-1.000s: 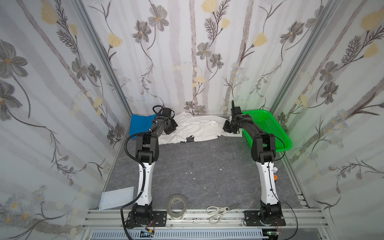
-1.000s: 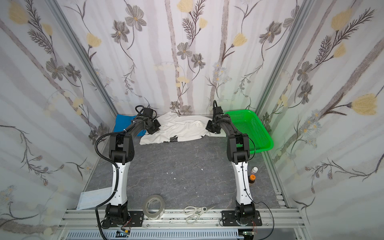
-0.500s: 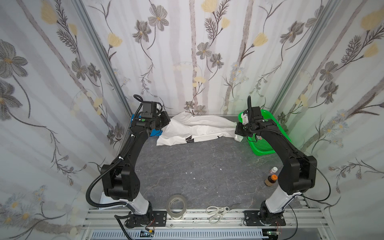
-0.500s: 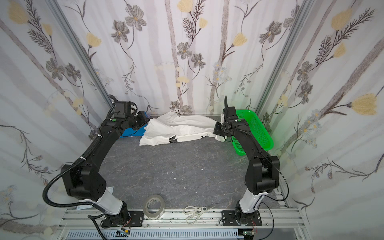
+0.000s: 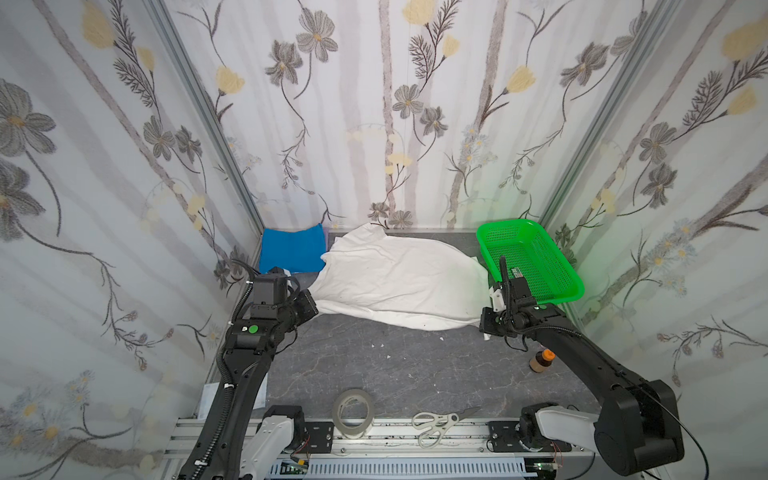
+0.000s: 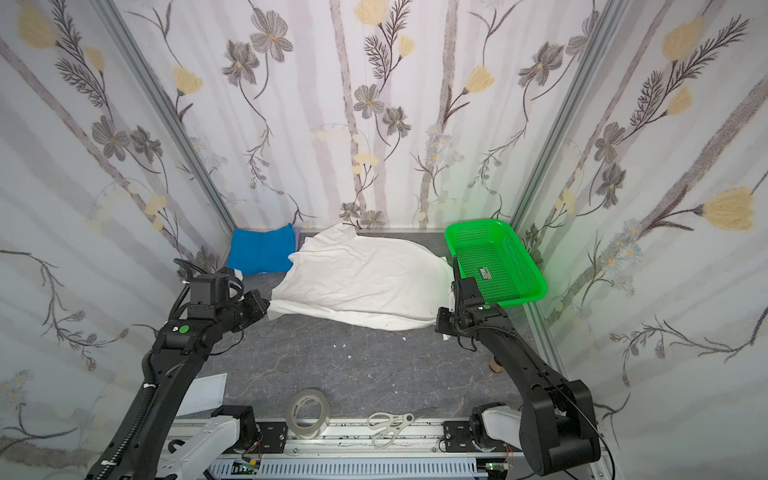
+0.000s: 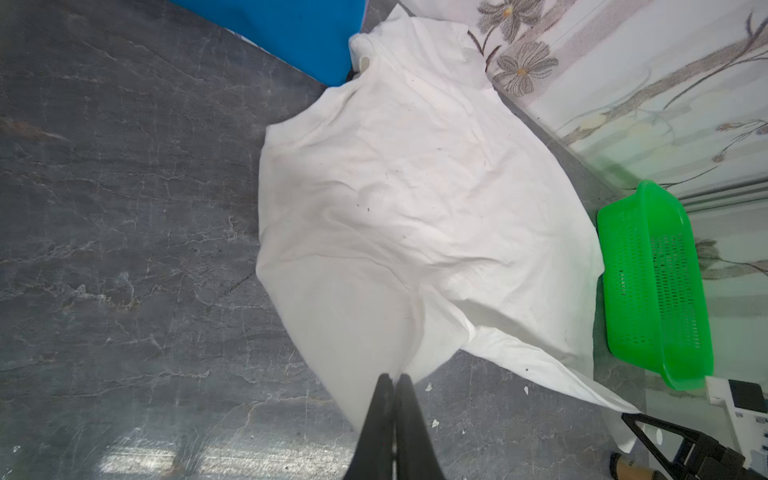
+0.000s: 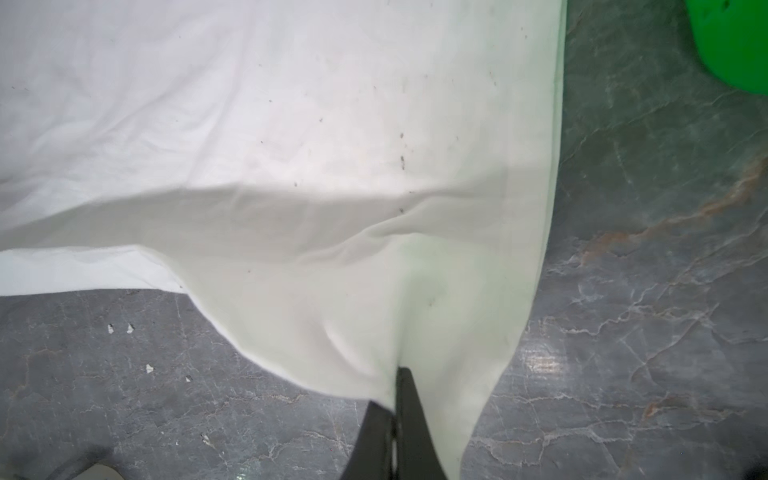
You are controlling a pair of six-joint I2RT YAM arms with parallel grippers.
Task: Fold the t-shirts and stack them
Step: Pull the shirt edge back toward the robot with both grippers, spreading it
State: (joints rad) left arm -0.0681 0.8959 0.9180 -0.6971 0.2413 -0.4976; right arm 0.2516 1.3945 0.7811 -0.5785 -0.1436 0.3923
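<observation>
Spread across the grey bench (image 5: 395, 365), a white t-shirt (image 5: 399, 278) lies rumpled, reaching away from both claws. A green mesh basket (image 5: 536, 266) sits just beyond the right claw. A folded blue t-shirt (image 5: 291, 249) lies beyond the left claw, just beside the white one. The left claw (image 7: 394, 380) and the right claw (image 8: 397, 374) each pinch a near corner of the white cloth, fingers pressed together.

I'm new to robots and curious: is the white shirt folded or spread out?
Spread out. The white t-shirt lies wide and rumpled on the table, its near edge pinched by the shut left gripper and right gripper.
</observation>
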